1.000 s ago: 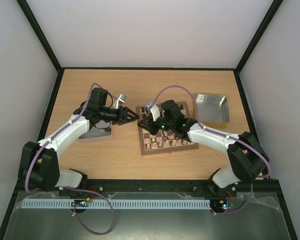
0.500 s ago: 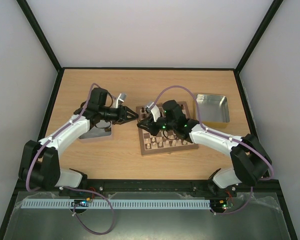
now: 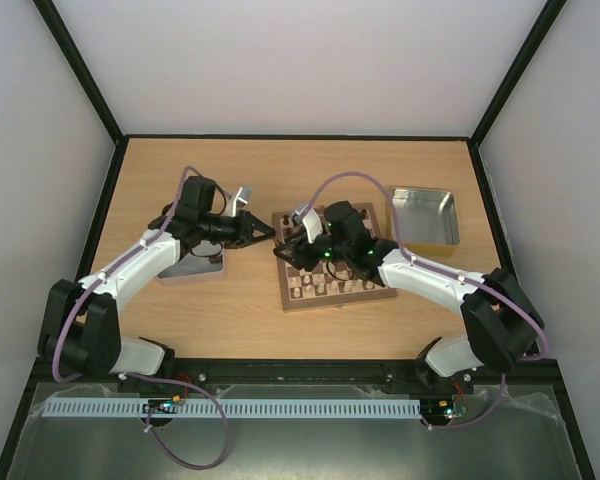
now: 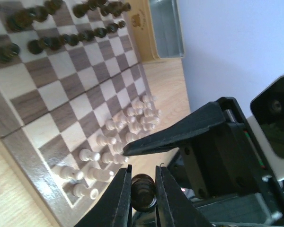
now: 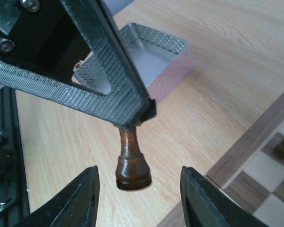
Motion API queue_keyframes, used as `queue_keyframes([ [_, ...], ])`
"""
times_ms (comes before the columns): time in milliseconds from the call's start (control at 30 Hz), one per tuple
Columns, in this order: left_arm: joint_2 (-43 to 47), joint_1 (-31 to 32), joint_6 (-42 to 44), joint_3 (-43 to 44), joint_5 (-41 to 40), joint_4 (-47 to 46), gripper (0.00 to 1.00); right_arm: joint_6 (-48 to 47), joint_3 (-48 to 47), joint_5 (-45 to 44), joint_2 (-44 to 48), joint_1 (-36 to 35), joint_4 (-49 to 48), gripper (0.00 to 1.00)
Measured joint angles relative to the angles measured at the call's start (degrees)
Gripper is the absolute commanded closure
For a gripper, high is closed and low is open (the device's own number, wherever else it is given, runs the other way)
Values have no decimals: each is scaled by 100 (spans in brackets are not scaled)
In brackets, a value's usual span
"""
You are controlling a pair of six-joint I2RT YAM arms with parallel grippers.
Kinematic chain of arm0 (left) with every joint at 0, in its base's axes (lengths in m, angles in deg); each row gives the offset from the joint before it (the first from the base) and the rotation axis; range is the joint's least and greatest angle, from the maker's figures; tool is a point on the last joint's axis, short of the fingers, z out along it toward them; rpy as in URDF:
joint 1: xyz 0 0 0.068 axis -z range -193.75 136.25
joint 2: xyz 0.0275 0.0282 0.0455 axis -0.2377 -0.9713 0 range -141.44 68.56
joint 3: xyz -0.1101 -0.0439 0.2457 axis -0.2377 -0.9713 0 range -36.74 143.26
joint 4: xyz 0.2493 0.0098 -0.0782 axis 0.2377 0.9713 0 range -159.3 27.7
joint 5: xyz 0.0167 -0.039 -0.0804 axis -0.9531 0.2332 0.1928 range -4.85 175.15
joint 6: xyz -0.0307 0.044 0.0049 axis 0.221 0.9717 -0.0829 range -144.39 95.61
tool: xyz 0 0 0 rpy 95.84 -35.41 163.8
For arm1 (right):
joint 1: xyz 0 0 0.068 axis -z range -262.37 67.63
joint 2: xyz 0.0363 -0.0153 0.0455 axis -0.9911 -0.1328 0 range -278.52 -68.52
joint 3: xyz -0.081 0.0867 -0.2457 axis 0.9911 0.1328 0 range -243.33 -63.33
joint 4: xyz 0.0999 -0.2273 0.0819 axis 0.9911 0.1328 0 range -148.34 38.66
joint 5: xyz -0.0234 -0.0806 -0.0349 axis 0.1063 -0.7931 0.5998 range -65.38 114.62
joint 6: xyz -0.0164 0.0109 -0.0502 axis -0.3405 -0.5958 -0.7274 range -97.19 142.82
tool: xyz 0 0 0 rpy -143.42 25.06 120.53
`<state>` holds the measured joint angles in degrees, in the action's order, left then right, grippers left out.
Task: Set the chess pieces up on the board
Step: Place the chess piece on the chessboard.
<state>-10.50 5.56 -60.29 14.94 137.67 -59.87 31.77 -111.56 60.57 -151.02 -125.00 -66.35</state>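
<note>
- Top external view: the left gripper [image 3: 269, 232] and the right gripper [image 3: 284, 250] meet tip to tip at the left edge of the board [image 3: 330, 303]. Jaw state and load cannot be read at this scale. Cream pieces [image 3: 325, 287] occupy the near rows. One metal tray [image 3: 195, 266] lies under the left arm, and a second tray [image 3: 425, 218] lies just right of the board.
- Left wrist view: the left gripper is clamped on a dark brown chess piece [image 4: 143, 194], held off the board beside its edge. One finger of the right gripper crosses just above it. On the board, the dark pieces [image 4: 61, 40] stand in two rows along one side and the cream pieces in two rows along the opposite side. The exact count cannot be determined.
- Right wrist view: the piece hangs base down, its head hidden in the left gripper's pinch, over bare table [image 5: 227, 71] near the board corner. The right gripper's fingers stand apart on either side of the base, with a gap on each side, touching nothing.
- Status (judgement): setup is nearly complete, and this piece is in mid-handover, not yet on a square. Left to do: the right gripper moves away, and the left places the piece on a vacant square on the dark side.
</note>
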Motion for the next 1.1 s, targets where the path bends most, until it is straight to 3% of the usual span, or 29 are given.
queue_keyframes([
  [300,192,129,367,170,-1681,363,96,695,507,-1709,922,-2,-9,36],
  [633,-428,1692,925,1209,-4238,560,95,2374,835,-5285,2374,538,658,35],
  [800,-1440,2223,1185,1965,-4962,544,95,2994,994,-5982,2820,909,981,34],
  [1100,-3021,2341,1482,2741,-5278,417,95,3333,1211,-6037,2909,966,1075,34],
])
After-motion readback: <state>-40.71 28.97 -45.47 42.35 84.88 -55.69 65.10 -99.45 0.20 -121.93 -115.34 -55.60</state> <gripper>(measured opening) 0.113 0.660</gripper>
